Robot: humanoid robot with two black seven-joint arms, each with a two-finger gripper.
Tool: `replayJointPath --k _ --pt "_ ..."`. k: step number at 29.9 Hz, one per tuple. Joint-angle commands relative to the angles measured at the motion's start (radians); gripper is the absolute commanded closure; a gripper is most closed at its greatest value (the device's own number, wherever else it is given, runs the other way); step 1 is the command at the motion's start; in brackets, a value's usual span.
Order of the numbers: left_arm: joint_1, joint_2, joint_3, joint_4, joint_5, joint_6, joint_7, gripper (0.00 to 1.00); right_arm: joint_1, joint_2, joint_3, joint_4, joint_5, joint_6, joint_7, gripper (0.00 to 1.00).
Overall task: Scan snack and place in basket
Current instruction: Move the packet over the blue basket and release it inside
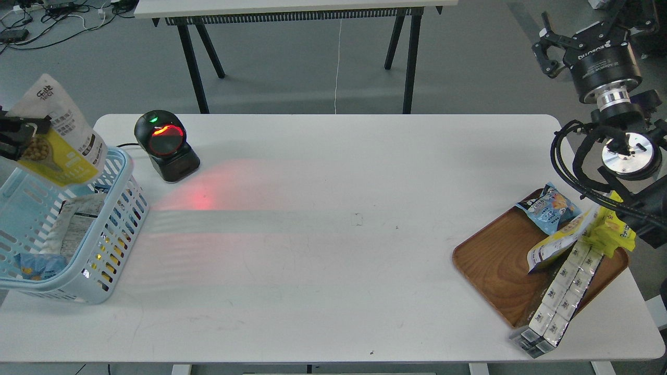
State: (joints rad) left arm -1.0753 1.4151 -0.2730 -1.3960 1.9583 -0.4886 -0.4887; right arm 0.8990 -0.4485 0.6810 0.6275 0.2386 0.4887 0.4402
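Observation:
The snack, a pouch with a white top and a yellow front with round nuts, hangs tilted over the far end of the light blue basket at the left edge. My left gripper is shut on the pouch's left side; only its fingertips show. The black scanner stands right of the basket, its window glowing red. My right gripper is raised at the upper right, off the table, its fingers apart and empty.
The basket holds other packets. A brown wooden tray at the right holds a blue snack packet, a bright yellow packet and long silver boxes overhanging its front rim. The scanner casts red light on the table.

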Motion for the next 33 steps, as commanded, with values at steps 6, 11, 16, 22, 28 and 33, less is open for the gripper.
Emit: replayJointPath --k 6,11,16,22,28,33 --pt "0.012 -0.005 0.014 0.003 -0.004 0.0 0.0 0.99 0.003 -0.001 0.002 0.001 0.001 0.0 0.0 0.01" --pt "0.015 -0.008 0.034 0.003 -0.007 0.0 0.0 0.99 0.001 0.001 0.002 0.001 0.001 0.0 0.0 0.01" --pt "0.014 -0.013 0.032 0.002 -0.028 0.0 0.0 0.93 0.003 -0.001 0.002 0.001 0.001 0.0 0.0 0.01" --pt "0.012 -0.013 0.026 0.002 -0.039 0.0 0.0 0.8 0.001 -0.001 0.002 0.001 0.001 0.0 0.0 0.01" --pt "-0.023 -0.013 -0.003 0.018 -0.143 0.0 0.0 0.66 0.005 -0.001 0.0 0.001 -0.001 0.0 -0.001 0.01" --pt "-0.064 -0.085 -0.083 0.115 -0.414 0.0 0.0 0.23 0.015 -0.004 0.0 0.001 -0.002 0.0 -0.001 0.01"
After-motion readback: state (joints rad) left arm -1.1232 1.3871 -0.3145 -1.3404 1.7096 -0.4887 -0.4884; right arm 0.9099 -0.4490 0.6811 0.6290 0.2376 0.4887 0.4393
